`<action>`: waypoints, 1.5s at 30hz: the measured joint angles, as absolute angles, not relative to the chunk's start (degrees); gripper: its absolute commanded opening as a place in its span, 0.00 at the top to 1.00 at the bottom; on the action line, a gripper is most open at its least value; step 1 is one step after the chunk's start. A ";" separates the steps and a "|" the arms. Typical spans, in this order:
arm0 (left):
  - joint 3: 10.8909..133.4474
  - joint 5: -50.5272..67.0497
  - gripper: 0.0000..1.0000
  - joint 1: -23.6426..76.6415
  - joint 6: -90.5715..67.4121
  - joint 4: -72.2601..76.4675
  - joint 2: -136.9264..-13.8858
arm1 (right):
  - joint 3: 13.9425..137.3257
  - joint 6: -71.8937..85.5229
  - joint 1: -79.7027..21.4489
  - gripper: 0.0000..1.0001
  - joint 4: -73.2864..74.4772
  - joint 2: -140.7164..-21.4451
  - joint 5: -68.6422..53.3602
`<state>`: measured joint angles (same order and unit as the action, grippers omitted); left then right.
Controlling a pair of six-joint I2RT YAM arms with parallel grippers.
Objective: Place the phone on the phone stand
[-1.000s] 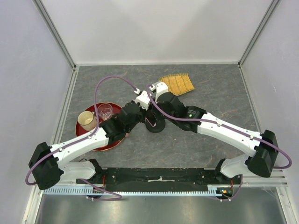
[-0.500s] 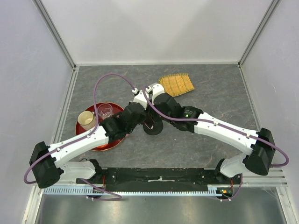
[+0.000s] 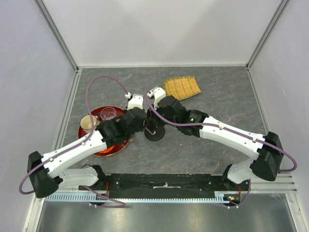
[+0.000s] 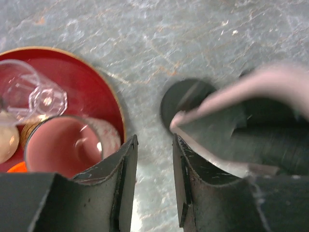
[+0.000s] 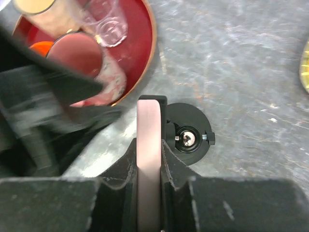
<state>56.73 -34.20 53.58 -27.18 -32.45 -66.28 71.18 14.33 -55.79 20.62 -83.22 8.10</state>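
Phone [image 5: 148, 125] clamped edge-on in right gripper [image 5: 148, 163], pink edge toward wrist camera, just beside black disc of phone stand [image 5: 189, 133]; contact unclear. Left gripper [image 4: 153, 179] empty, jaws parted, hovering between stand and red tray [image 4: 99, 89] holding glass [image 4: 34, 94] and cup [image 4: 63, 147].
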 measured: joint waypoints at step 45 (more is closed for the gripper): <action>61.69 8.19 0.40 33.78 -17.76 -19.35 -56.55 | 63.51 2.76 -40.36 0.02 28.88 -66.83 11.97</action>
